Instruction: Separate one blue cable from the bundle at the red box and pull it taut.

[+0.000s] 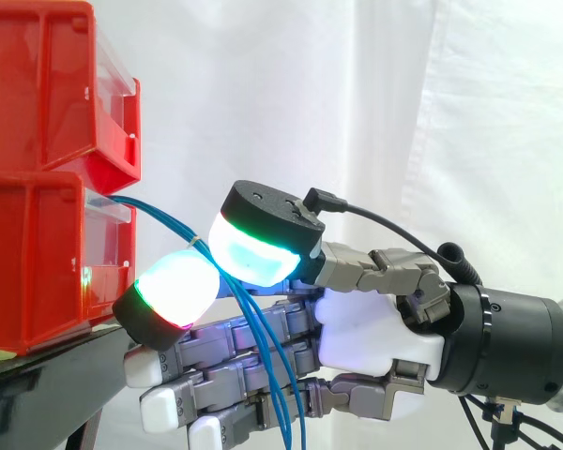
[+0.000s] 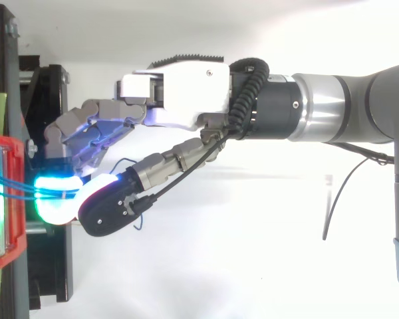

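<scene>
Just right of the red bins (image 1: 47,234), the hand (image 1: 375,328) pinches the blue cables (image 1: 159,214) between two glowing pads (image 1: 174,286), close to where they leave the lower bin, likely for control. Several strands look caught, not one, and they hang slack below the pinch. Its other fingers (image 1: 216,375) lie outstretched beneath, near the black stand (image 1: 38,375), crowding any pull.

Side view level, close, facing stacked red plastic bins (image 1: 38,216) at left, top view straight down, close, both sharing bin fronts, thin blue cables (image 2: 16,191), white-palmed robot hand (image 1: 375,337).
</scene>
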Robot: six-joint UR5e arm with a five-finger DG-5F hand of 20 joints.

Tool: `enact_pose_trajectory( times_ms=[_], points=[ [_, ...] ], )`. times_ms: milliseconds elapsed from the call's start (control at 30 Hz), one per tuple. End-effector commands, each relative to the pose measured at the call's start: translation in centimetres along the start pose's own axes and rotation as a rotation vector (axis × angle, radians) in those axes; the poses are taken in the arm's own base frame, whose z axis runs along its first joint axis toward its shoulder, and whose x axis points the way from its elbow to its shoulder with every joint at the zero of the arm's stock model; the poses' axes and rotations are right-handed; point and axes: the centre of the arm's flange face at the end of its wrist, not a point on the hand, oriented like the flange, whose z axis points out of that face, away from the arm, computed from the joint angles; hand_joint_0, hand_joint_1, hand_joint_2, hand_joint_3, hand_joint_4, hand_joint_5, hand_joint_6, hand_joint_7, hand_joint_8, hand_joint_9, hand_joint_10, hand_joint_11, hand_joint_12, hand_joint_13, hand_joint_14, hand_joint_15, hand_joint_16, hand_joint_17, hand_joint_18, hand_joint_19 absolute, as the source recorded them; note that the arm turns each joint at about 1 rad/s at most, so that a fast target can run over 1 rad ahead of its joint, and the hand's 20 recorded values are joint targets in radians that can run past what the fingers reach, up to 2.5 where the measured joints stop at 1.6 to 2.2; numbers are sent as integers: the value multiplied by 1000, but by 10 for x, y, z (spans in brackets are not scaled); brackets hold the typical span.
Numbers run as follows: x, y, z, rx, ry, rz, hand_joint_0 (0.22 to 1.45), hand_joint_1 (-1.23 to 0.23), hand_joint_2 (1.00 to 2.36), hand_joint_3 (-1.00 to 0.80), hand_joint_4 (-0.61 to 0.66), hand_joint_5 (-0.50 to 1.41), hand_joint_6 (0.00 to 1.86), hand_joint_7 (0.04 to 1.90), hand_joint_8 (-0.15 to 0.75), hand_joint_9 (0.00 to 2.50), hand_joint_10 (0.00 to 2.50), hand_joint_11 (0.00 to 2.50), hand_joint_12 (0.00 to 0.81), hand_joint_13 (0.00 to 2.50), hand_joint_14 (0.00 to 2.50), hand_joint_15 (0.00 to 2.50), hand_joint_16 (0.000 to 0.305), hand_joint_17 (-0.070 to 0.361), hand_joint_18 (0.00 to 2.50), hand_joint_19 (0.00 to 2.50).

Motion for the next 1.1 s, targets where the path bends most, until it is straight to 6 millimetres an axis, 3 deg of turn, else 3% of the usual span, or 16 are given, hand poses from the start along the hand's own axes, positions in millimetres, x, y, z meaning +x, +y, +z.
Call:
enact_pose_trajectory(
  times_ms=[0, 833, 1067],
  points=[
    [0, 1, 0, -1, 1, 0, 637, -666, 1013, -300, 175, -180, 704, 957, 326, 571, 12, 496, 382, 664, 15, 445, 52, 118, 587, 637],
    [-3, 2, 1, -7, 16, 2, 653, -702, 1010, -355, 173, -211, 860, 847, 324, 593, 12, 537, 380, 706, 17, 453, 53, 118, 655, 648],
    [-4, 3, 1, -9, 21, 5, 658, -728, 1017, -221, 96, -219, 896, 830, 320, 593, 12, 571, 381, 718, 15, 458, 53, 118, 682, 645]
  ],
)
